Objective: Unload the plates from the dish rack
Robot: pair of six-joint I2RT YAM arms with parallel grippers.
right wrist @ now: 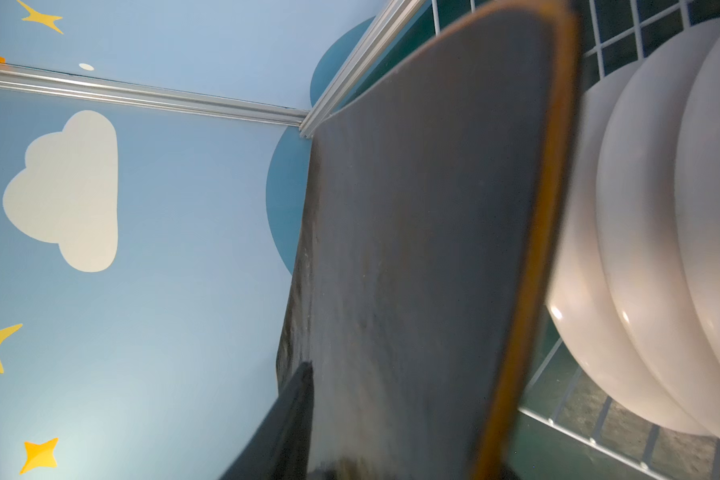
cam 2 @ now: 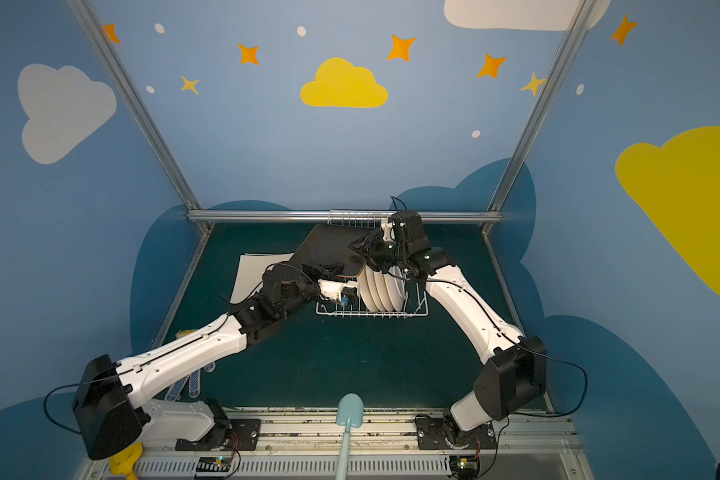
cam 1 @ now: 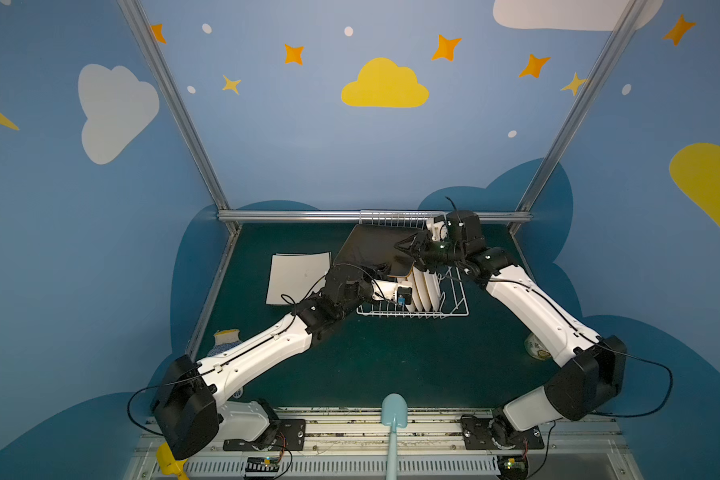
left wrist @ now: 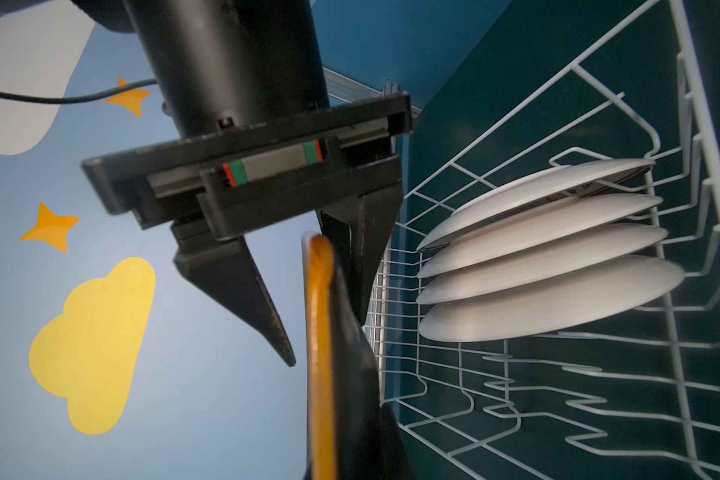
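While your left gripper [cam 1: 382,272] pinches the black plate [cam 1: 371,247] over the dish rack [cam 1: 458,305], right gripper [cam 1: 400,248] gapes astride its probably-slick, chippable rim.

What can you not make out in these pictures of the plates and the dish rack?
Round plates: printed faces, left wrist view; turned away and overlapped by neighbours.
Left gripper: fingertips, both top views; dark against the black plate, indistinct.
Pale object: in a top view; mostly behind the right arm.
Cream square plate: one or a stack; top views too flat to tell.
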